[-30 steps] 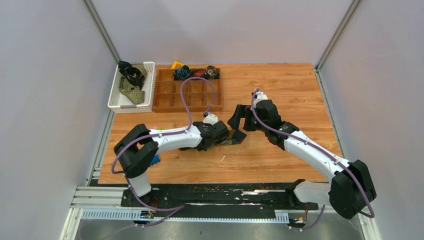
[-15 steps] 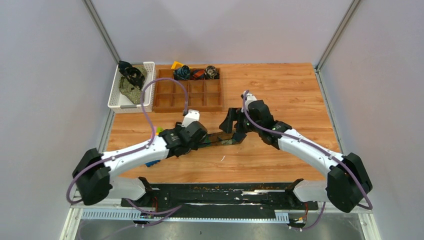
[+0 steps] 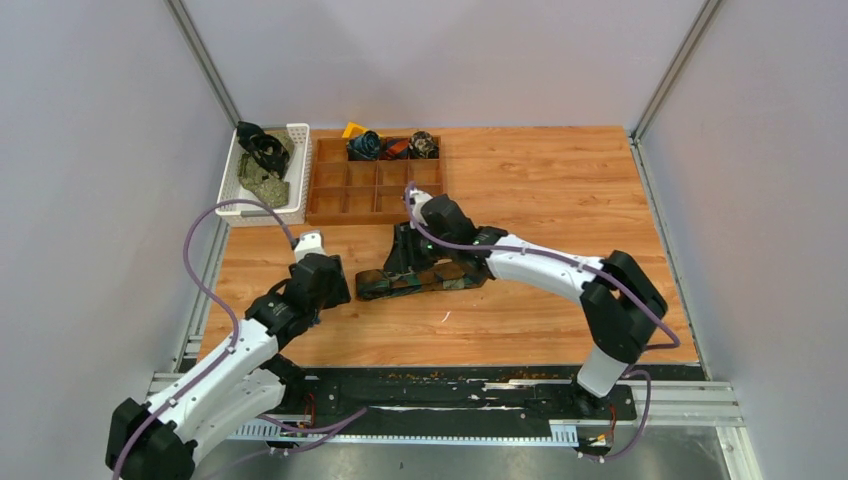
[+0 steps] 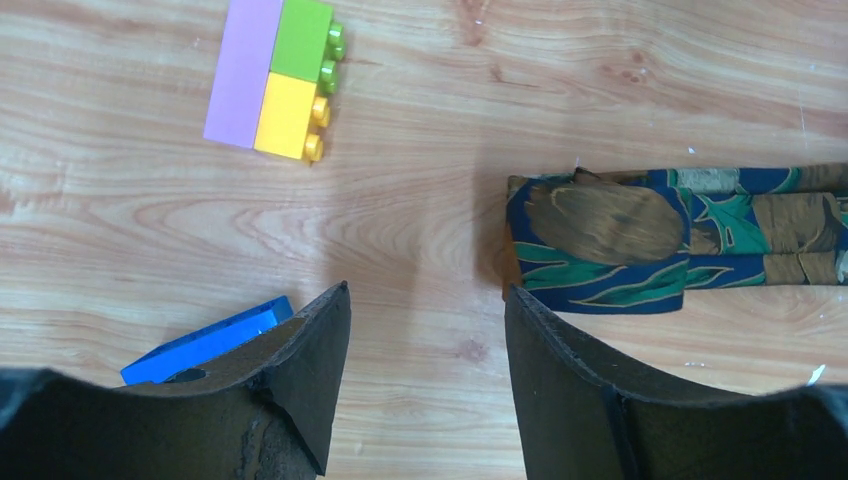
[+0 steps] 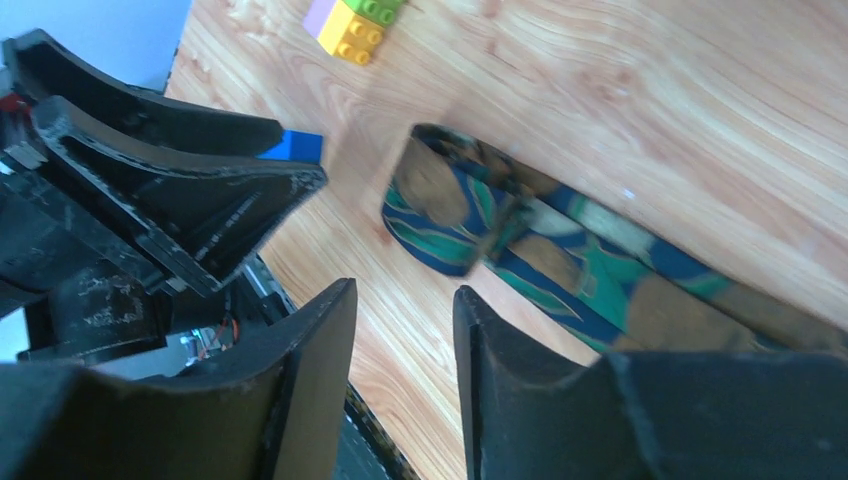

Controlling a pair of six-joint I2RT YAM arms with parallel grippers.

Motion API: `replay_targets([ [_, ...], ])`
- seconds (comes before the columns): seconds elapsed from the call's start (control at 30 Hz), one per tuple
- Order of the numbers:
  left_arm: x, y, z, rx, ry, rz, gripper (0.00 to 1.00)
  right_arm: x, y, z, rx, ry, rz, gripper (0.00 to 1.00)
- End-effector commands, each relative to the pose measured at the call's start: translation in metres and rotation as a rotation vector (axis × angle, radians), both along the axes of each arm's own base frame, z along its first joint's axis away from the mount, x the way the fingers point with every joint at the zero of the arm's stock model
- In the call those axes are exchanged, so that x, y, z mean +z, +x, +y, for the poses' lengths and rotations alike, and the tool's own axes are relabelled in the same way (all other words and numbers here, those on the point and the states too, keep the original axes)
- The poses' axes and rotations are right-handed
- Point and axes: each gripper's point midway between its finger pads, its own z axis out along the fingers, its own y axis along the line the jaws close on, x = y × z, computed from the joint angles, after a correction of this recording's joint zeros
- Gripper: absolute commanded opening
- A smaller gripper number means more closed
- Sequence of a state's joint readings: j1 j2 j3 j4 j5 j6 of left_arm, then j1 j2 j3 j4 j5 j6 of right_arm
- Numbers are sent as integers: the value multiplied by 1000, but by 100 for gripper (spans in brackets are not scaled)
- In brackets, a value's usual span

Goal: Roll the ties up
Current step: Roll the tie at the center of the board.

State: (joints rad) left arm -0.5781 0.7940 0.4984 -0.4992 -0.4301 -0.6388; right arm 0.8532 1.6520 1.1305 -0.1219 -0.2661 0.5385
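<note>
- Here, the patterned tie [image 3: 400, 284] lies on the counter [image 3: 560, 180], partly hidden under the right arm [image 3: 540, 265].
- Left fingers [image 4: 300, 375] spread, empty, beside its folded end.
- Right fingers [image 5: 300, 380] narrowly parted, gripping nothing.

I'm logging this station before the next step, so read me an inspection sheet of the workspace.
Surface: wooden table, a few pale flecks.
Job's things: patterned tie flat mid-table, end nearest the left claw folded over; rolled ties in the tray's back row; more ties in the basket.
Clutter: purple-green-yellow block; blue block by the left claw.
Claws: left claw open over bare wood; right claw open, empty, at the tie.
Cables: purple cables loop off both arms.
Surroundings: grey walls, metal posts.
</note>
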Motion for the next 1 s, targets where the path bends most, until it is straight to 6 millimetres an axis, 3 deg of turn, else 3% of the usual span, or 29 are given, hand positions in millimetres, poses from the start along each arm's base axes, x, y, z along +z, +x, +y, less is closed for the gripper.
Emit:
replay_targets([
  [0.0,1,7,-5,-25,-140,-33,65,13,-2,42,91,54,4,38],
  [0.17,-2,8,-3,-21,-161,-36,65,-6,-1,63,131,35,46,31],
  [0.3,-5,10,-4,-26,-182,-41,65,-27,3,67,136,-10,69,30],
  [0.57,-8,12,-11,-65,-220,-52,65,-58,8,58,117,-75,93,26],
  [0.97,-11,19,-38,-169,-343,-81,69,-79,14,39,90,-93,121,22],
])
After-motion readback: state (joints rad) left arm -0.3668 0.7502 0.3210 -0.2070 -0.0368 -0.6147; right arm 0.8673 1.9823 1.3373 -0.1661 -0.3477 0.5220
